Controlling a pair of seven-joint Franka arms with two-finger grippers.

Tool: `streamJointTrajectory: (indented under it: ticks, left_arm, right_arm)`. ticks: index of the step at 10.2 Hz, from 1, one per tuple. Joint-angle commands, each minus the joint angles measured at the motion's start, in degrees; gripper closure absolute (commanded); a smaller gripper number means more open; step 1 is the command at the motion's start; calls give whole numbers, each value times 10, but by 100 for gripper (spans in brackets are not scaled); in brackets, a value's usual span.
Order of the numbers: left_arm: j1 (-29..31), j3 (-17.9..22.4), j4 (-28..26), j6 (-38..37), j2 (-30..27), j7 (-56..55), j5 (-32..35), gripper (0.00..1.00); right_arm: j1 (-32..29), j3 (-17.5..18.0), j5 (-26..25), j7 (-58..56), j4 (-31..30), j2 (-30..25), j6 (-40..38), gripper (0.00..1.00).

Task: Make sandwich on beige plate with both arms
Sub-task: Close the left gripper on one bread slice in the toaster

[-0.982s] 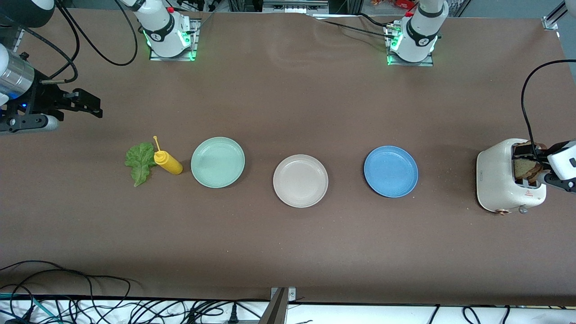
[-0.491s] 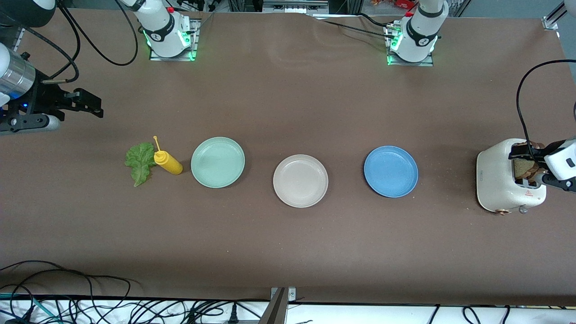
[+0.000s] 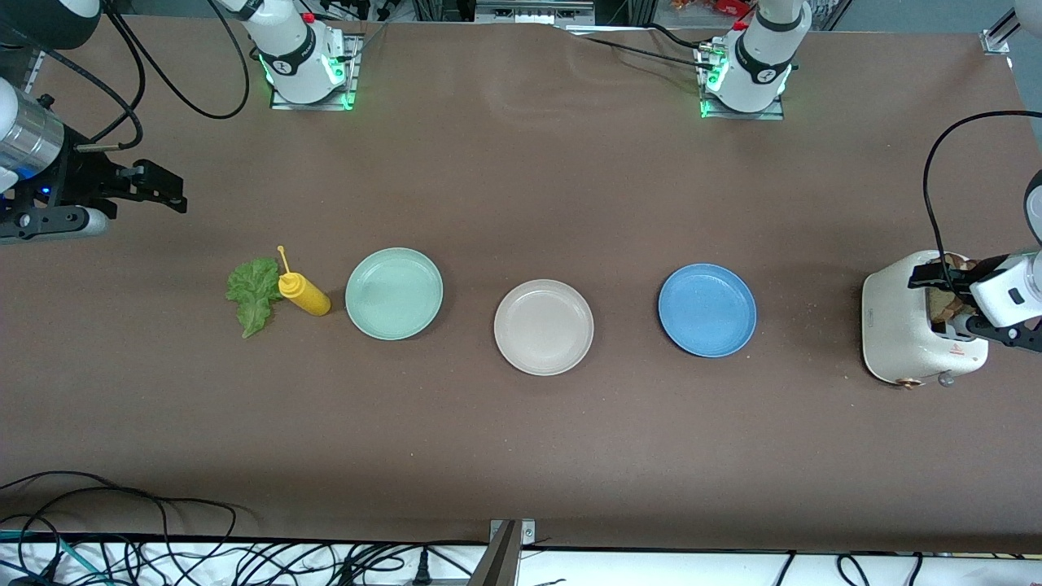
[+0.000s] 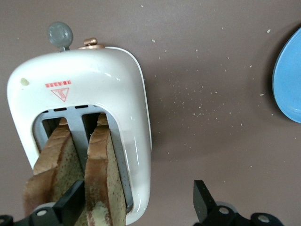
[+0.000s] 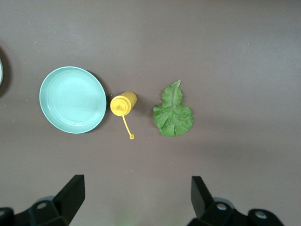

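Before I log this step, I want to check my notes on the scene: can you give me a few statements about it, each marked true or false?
1. The beige plate has nothing on it. True.
2. Both bread slices stand in the toaster. True.
3. The lettuce leaf lies on the mint-green plate. False: it lies on the table beside the yellow squeeze bottle.
4. The left gripper is shut on a slice. False: it is open over the toaster, holding nothing.
5. The right gripper is open, near the right arm's end of the table. True.
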Motion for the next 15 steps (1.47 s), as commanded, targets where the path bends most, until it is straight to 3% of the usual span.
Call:
streamJointTrajectory:
  ticks: [1,3,5,7,9,10,15]
  left_arm:
    - [5,0,-21,11,-13,2,-2,6]
    - [11,2,-21,11,-13,7,2,12]
    - [17,2,-21,11,-13,9,18,27]
    - [28,2,-21,12,-12,9,22,53]
    - [27,2,-21,12,-12,9,22,88]
    - [27,2,-21,11,-12,9,23,100]
    - [24,0,14,8,-13,69,52,100]
  right_arm:
    - [1,-3,4,2,-4,-6,-1,0]
    - [0,-3,4,2,-4,-6,-1,0]
    - [0,-3,4,2,-4,-6,-1,0]
    - [0,-2,4,2,-4,-6,-2,0]
    - [0,-2,5,3,-4,-6,-2,0]
    - [0,-3,5,2,-4,-5,-2,0]
    - [0,-2,5,2,-4,-5,0,0]
